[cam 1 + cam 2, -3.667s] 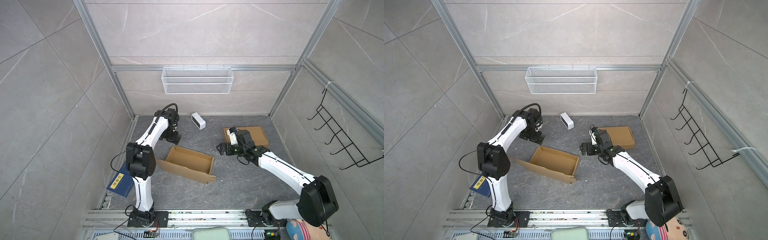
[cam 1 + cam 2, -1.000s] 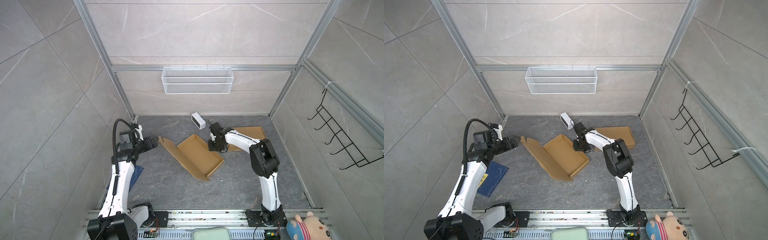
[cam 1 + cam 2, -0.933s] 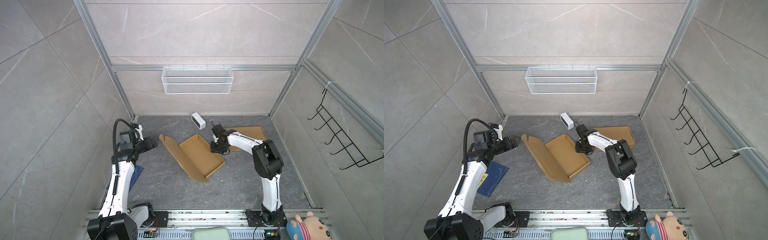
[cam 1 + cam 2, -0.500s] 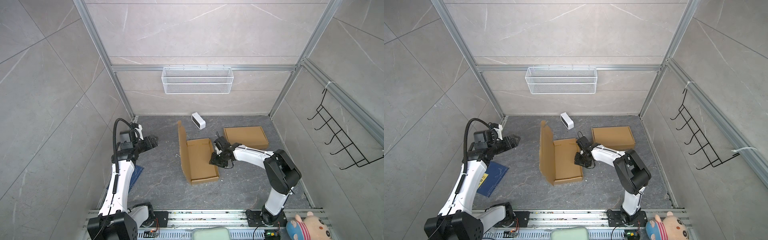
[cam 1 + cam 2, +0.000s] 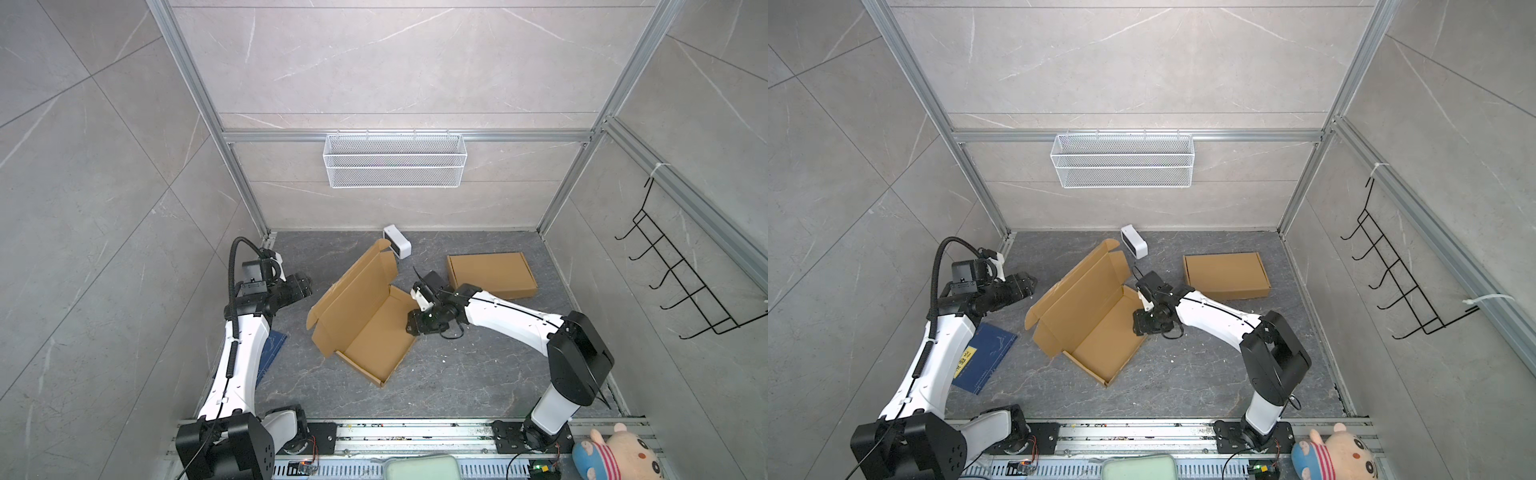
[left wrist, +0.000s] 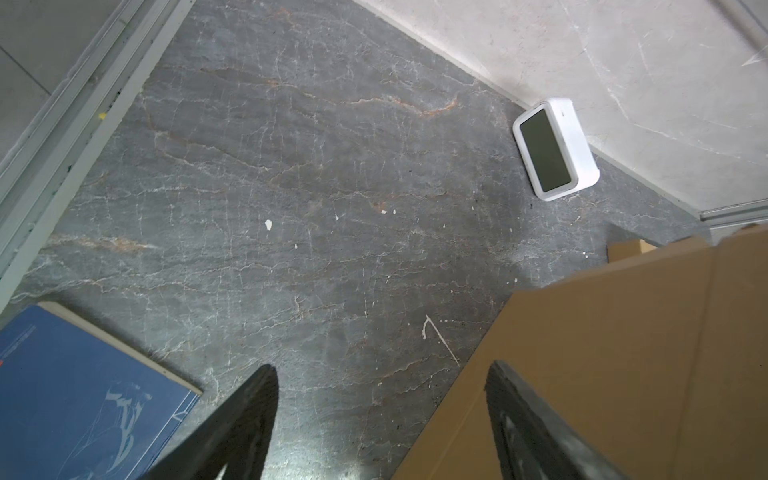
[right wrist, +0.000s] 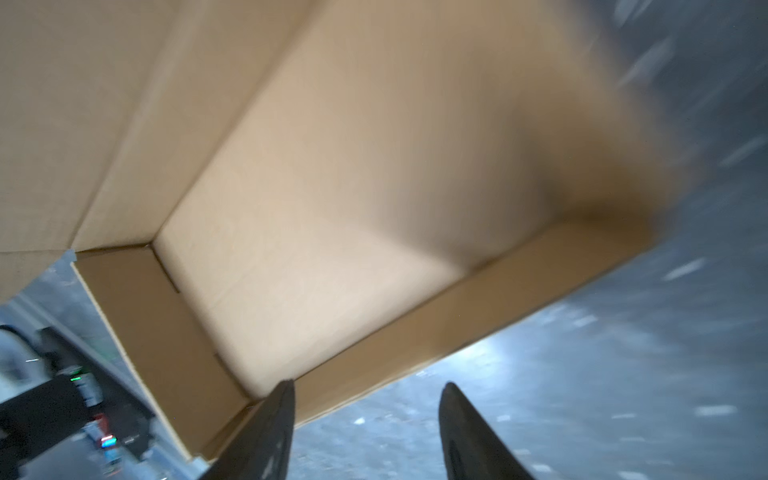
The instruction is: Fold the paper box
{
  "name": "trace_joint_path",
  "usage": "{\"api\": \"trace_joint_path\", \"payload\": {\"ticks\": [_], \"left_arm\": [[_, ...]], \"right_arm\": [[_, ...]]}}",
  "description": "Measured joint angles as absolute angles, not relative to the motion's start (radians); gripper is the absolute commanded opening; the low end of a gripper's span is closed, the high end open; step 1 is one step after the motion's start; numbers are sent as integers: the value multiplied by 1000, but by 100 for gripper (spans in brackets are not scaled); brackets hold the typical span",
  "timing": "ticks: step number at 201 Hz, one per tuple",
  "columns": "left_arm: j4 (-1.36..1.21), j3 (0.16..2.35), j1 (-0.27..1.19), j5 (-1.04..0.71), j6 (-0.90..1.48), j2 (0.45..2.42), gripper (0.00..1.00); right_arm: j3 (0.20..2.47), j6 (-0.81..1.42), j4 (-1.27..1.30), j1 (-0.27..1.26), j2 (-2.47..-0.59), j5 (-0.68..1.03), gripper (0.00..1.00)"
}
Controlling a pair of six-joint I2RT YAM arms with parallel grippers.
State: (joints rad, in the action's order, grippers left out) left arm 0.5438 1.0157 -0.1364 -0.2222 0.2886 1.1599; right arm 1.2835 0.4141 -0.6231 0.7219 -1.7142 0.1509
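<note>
Since half a second ago the open cardboard box (image 5: 376,336) has swung round on the grey floor (image 5: 457,374). Its lid (image 5: 353,286) now leans back toward the left gripper (image 5: 306,285), which hangs spread wide and empty. The right gripper (image 7: 365,392) has its jaws parted on nothing at the box's right wall, perhaps touching it; blur hides the contact.

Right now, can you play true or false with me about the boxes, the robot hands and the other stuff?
1. The brown cardboard box in the middle is closed. False: its lid stands raised.
2. The small white device sits near the back wall. True.
3. The left gripper holds the blue book. False: its open jaws hold nothing; the book lies on the floor.
4. A flat brown cardboard box lies closed toward the back right. True.
5. The right gripper is shut. False: its jaws stand apart by the middle box's wall.
</note>
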Motion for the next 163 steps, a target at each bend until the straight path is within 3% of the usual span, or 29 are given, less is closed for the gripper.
{"api": "trace_joint_path", "payload": {"ticks": [39, 96, 124, 163], "left_arm": [[551, 1004, -136, -216, 296, 1142, 78], [562, 931, -136, -218, 306, 1092, 78], [567, 931, -136, -218, 306, 1086, 78], [573, 931, -136, -218, 306, 1085, 78]], "right_arm": [[1416, 159, -639, 669, -1732, -20, 67], [1509, 37, -595, 617, -1950, 20, 66], [1530, 40, -569, 616, -2032, 43, 62], [1530, 99, -509, 606, -2061, 58, 48]]}}
